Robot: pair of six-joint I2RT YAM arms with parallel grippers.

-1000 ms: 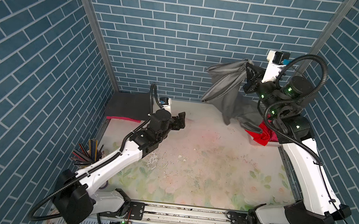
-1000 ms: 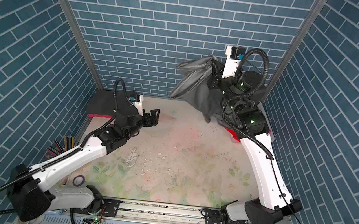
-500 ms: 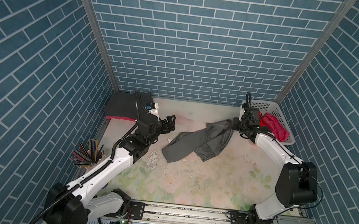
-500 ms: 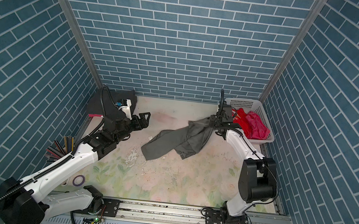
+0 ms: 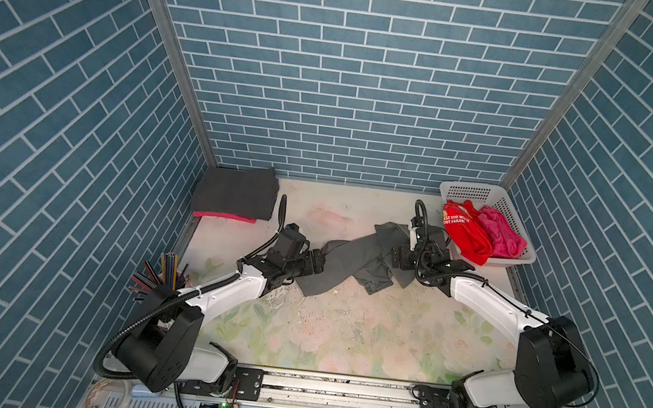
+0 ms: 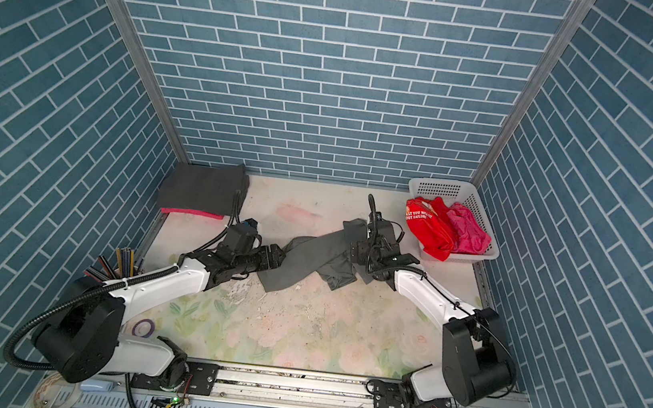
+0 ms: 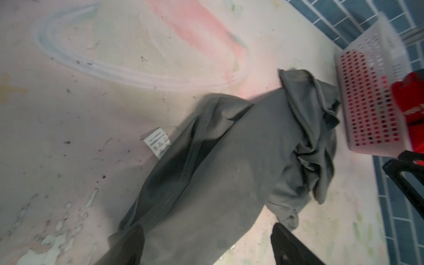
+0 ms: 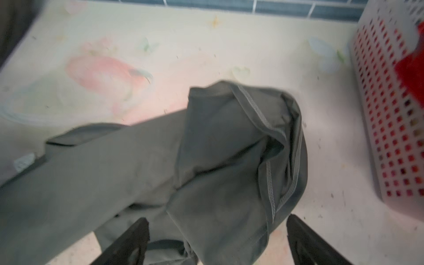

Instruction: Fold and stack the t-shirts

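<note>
Over the crumpled grey t-shirt point(image 5: 347, 266), left gripper point(image 7: 206, 231) and right gripper point(image 8: 216, 220) both hover spread wide.

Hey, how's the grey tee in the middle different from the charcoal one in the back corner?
The grey tee lies crumpled mid-table; the charcoal tee is folded flat. The grey tee lies directly on the table; the charcoal tee tops a folded pink tee. Both are plain, without print.
</note>
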